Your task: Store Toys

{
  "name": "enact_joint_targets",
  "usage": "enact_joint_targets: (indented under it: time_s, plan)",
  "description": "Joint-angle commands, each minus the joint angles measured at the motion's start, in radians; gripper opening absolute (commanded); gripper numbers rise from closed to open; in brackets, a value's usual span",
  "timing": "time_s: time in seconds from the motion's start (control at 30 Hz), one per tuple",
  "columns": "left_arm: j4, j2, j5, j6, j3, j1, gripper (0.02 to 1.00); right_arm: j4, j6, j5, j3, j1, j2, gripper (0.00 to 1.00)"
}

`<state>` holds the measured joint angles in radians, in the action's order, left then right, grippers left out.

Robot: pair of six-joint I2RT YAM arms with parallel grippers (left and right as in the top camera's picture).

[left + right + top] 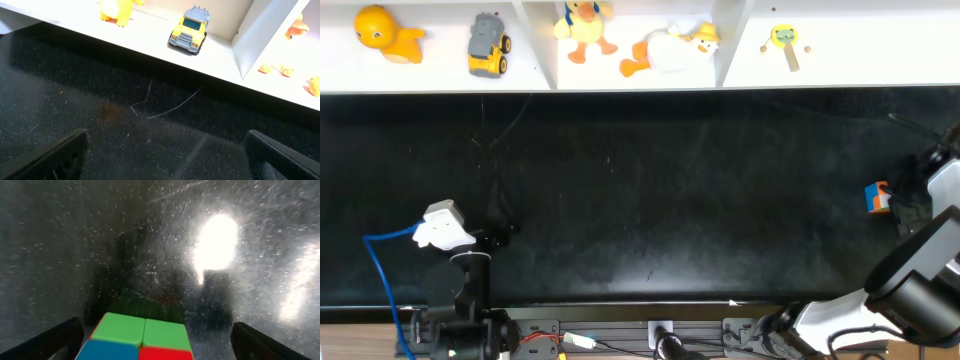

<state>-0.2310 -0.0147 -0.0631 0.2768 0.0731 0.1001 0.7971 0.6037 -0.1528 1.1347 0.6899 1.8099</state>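
1. Cube (134,339) sits near the tabletop's (650,200) right edge, inside the released right pincer (156,332).
2. Left pincer (165,152) is released too.
3. Probably light, stiff, smooth: hold two flat opposite faces.

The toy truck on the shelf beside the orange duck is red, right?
No: the truck is yellow, not red, as the left wrist view shows. It does stand on the shelf beside the orange duck.
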Motion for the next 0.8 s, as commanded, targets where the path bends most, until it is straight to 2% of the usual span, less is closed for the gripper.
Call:
enact_joint_targets:
  time_s: [0.03,0.23,0.3,0.5,0.8]
  plan:
    - [0.005,0.012,0.010,-0.023,-0.004,0.005,0.998,-0.009,-0.001,0.002,-0.001,-0.025,0.027,0.925]
    - [0.005,0.012,0.010,-0.023,-0.004,0.005,0.998,-0.005,0.009,-0.011,-0.001,-0.063,0.031,0.875]
    - [0.005,0.012,0.010,-0.023,-0.004,0.005,0.998,0.009,0.040,-0.034,-0.001,-0.073,0.031,0.882]
    - [0.005,0.012,0.010,-0.023,-0.004,0.005,0.996,0.013,0.041,-0.040,-0.001,-0.090,0.031,0.871]
    - [0.005,0.012,0.010,-0.023,-0.004,0.005,0.998,0.022,0.040,-0.051,-0.001,-0.095,0.031,0.711]
